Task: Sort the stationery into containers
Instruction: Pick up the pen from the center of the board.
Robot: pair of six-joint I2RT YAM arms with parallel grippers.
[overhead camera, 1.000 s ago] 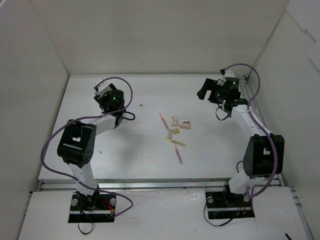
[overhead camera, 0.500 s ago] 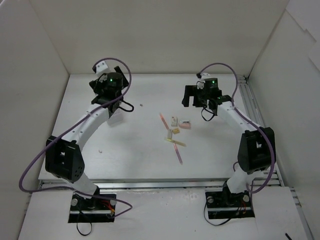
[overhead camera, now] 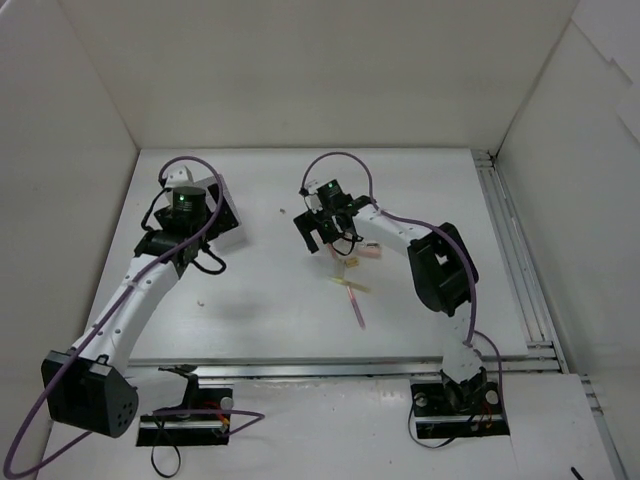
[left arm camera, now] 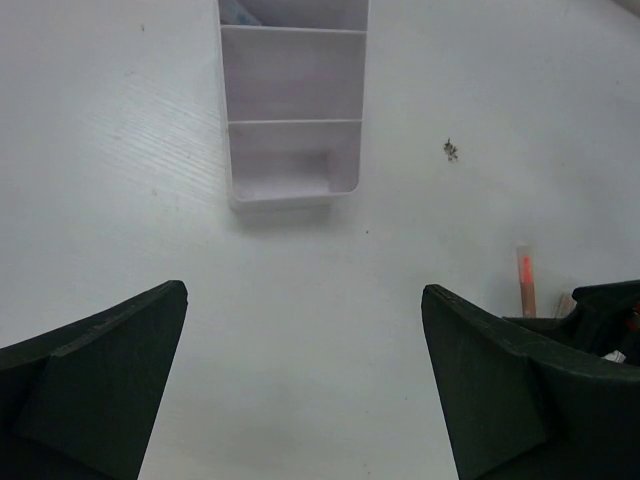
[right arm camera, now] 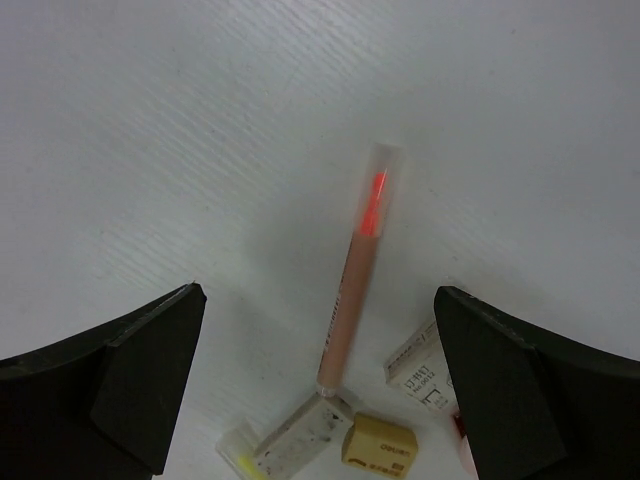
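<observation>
The white three-compartment organizer lies ahead of my left gripper, which is open and empty over bare table; in the top view the organizer is at the left beside that gripper. My right gripper is open and empty, hovering over a pink pen. Near the pen's end lie a white eraser, a beige eraser, a grey-white block and a yellow pen tip. In the top view the right gripper hides part of the pile; another pink pen lies nearer.
White walls enclose the table on the left, back and right. A small dark speck of debris lies right of the organizer. The pink pen's tip and the right gripper's black body show at the right of the left wrist view.
The right gripper swung left from the back right corner to above the stationery pile. The left gripper moved nearer, and the left arm stretched out.
</observation>
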